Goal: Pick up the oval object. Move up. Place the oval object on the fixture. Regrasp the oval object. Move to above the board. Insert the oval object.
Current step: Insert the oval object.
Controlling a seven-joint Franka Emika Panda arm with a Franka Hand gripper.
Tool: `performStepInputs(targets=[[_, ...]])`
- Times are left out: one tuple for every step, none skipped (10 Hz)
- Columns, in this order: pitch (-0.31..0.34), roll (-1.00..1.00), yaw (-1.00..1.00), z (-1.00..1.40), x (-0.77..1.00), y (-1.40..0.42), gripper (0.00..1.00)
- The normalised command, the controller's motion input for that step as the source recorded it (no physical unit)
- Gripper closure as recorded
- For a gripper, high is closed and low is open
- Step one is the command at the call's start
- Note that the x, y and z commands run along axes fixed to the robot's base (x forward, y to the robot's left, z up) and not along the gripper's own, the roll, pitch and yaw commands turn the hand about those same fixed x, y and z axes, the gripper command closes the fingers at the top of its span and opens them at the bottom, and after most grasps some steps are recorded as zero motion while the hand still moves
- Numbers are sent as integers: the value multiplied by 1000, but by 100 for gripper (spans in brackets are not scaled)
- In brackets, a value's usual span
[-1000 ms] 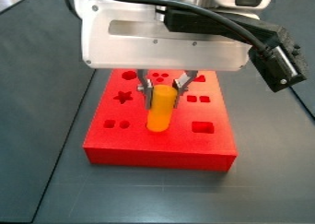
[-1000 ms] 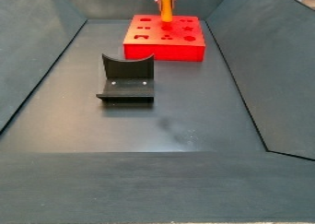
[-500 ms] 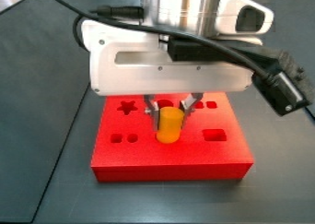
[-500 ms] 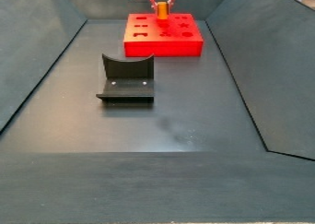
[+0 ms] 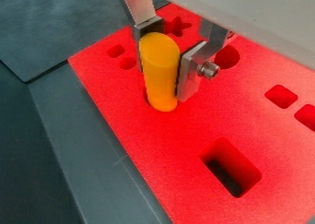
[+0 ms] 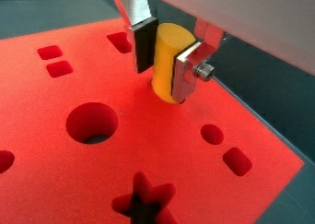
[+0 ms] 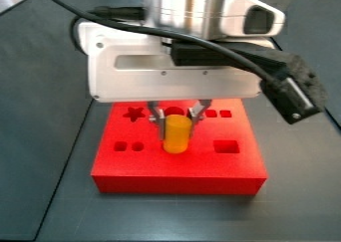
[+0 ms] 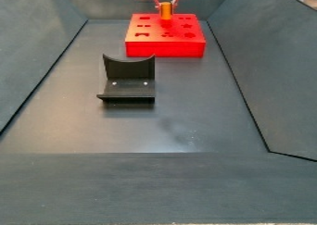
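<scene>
my claw (image 5: 170, 66) over red board (image 7: 147, 166), clenched on upright yellow peg (image 5: 157, 71). peg sits lower than a second ago, tip sunk into board recess; insertion starting, judging by that.

Gripper (image 6: 165, 54) over board (image 6: 74, 85), silver finger plates (image 6: 187, 73) clamped on either side of oval object (image 6: 168, 66). Yellow-orange peg held upright, lower end inside board recess; whether fully seated cannot be told. Red board carries round recess (image 6: 91, 123), star recess (image 6: 145, 199), small square recesses (image 6: 51, 60) and small oval recesses (image 6: 224, 147). Dark floor (image 6: 264, 76) beyond board edge.
</scene>
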Motion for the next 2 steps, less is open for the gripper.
performStepInputs(targets=[[-31, 0, 0, -69, -60, 0, 100], [-51, 50, 71, -74, 0, -146, 100]])
